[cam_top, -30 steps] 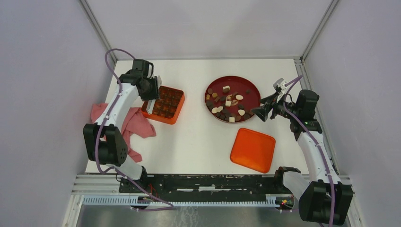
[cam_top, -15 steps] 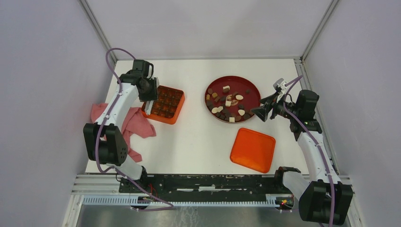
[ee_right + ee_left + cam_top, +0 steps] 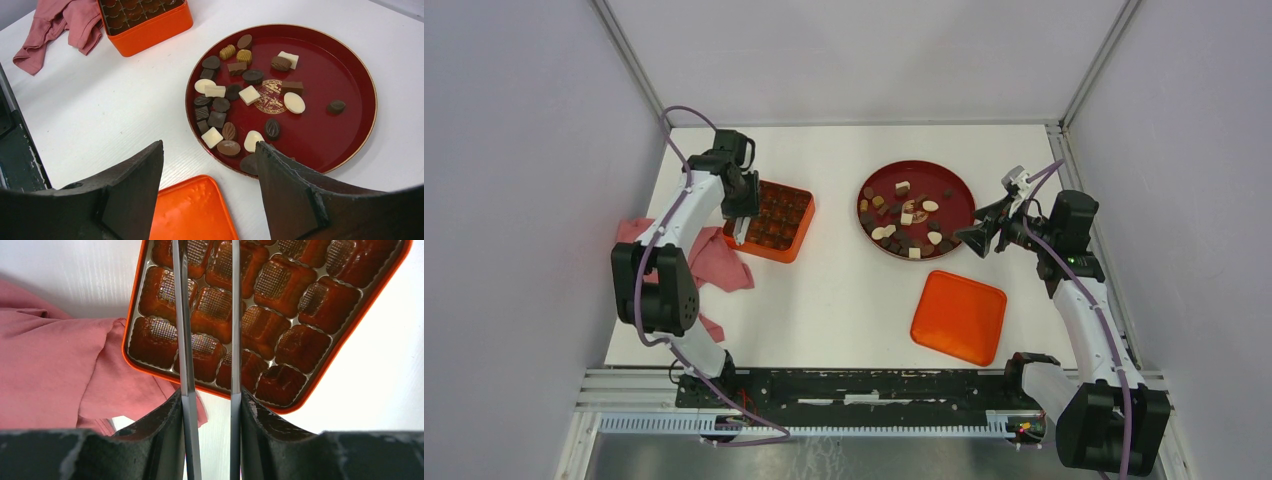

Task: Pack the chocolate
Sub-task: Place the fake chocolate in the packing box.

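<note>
Top view: the left arm's elbow now sits further in over the table than half a second ago, while the left gripper [image 3: 742, 222] still hangs over the near-left edge of the orange box [image 3: 776, 222]. The right arm has not moved. The chocolate [image 3: 902, 222] lies scattered on the dark-red plate [image 3: 959, 195], just left of the right gripper [image 3: 977, 238] and well apart from the left one. An orange lid [image 3: 959, 317] lies near the plate, and a pink cloth [image 3: 714, 262] lies beside the box. The white table [image 3: 844, 290] is enclosed by pale walls.

Left wrist view: the thin fingers stand slightly apart above the box's brown compartments; the cloth touches the box's edge.

Right wrist view: the jaws are spread wide and empty, framing the nearest pieces at the plate's rim.
</note>
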Motion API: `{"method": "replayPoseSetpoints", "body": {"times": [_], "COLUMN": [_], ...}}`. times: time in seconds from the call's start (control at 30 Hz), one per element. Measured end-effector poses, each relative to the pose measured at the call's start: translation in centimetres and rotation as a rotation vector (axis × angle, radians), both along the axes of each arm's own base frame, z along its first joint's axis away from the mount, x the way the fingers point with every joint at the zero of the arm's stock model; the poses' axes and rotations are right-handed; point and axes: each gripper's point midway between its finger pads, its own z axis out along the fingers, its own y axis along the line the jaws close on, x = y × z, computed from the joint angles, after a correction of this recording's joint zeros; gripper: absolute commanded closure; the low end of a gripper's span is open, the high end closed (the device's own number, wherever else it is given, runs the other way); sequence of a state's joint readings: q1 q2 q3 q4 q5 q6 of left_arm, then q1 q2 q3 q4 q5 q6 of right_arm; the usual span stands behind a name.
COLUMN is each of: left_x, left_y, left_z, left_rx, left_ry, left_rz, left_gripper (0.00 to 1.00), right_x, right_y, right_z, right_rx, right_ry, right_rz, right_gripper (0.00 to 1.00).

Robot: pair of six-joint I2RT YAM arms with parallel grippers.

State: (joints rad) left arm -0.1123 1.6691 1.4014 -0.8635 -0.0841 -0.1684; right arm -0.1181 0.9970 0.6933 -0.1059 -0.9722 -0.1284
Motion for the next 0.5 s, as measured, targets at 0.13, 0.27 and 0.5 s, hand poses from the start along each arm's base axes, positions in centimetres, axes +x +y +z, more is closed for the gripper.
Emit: {"method": "replayPoseSetpoints", "body": {"times": [0.13,0.27,0.5], "left_x": [0.01,0.02,0.24], "left_y": [0.14,0.32,0.34], "left_z": [-0.46,-0.45,-0.52], "left_rx": [0.009,0.018,0.021], "left_ry": [0.013,0.013,0.014], "left_rz": [0.003,0.007,0.008], "left_gripper": [0.82,0.74,0.62], "right_x": [0.0,0.0,0.0], "right_y": [0.0,0.0,0.0], "right_z": [0.0,0.0,0.0], "right_rx": [0.0,0.0,0.0], "right_ry": [0.0,0.0,0.0], "right_rz": [0.0,0.0,0.0], "right_gripper": [0.27,0.27,0.27]}}
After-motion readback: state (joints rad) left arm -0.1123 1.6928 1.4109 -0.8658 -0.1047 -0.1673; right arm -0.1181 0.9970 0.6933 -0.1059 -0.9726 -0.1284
